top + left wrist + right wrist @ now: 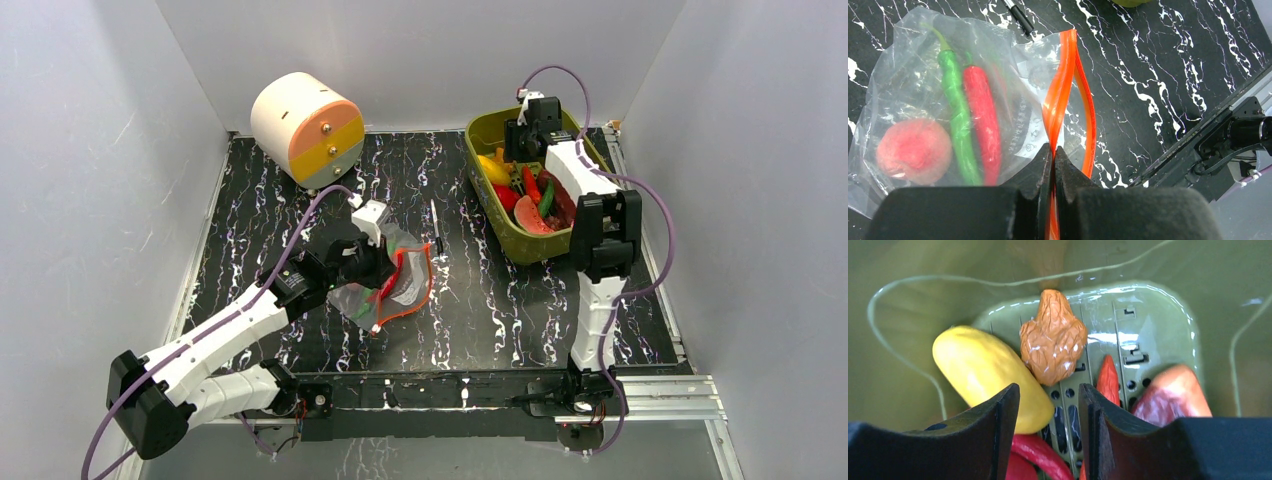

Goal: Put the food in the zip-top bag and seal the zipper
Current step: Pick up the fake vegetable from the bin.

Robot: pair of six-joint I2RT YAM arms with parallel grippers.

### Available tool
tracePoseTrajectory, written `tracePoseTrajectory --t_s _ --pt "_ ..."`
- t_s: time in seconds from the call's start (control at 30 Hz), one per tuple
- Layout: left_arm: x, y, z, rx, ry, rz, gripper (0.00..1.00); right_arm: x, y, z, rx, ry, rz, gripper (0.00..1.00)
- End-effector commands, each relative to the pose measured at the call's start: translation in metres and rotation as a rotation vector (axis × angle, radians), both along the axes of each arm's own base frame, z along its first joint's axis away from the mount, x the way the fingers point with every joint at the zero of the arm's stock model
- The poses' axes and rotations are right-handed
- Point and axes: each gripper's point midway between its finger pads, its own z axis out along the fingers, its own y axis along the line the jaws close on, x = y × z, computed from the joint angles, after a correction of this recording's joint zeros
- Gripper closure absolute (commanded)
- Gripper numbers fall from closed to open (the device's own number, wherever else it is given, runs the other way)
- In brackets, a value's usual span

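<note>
The zip-top bag (913,75) lies crumpled left of the table's centre (400,280). Inside it are a pink peach (913,150), a long green pepper (958,125) and a red chili (983,120). My left gripper (1053,147) is shut on the orange zipper (1063,75); further along, the strip's two lips gape apart. My right gripper (1049,390) is open and reaches down into the olive tub (1158,305). Its left finger is over a yellow piece (988,375), and a red chili (1040,452) lies below the gap. An orange-brown wrinkled piece (1053,340) lies just ahead.
The tub (480,130) at the back right also holds green, red and orange food. A thin black pen (437,228) lies between bag and tub. A cream, orange and yellow drum (305,125) stands at the back left. White walls enclose the table.
</note>
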Motion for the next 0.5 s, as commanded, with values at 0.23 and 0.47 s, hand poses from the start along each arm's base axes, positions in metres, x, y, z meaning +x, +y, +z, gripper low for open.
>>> tracePoseTrajectory --t_s 0.23,0.47 --pt "0.004 0.008 0.016 0.004 -0.031 0.045 1.00 0.051 0.008 0.000 0.170 -0.099 -0.050 0.62" --pt "0.004 0.006 0.013 0.023 -0.024 0.029 1.00 0.064 0.000 -0.021 0.174 -0.094 -0.121 0.57"
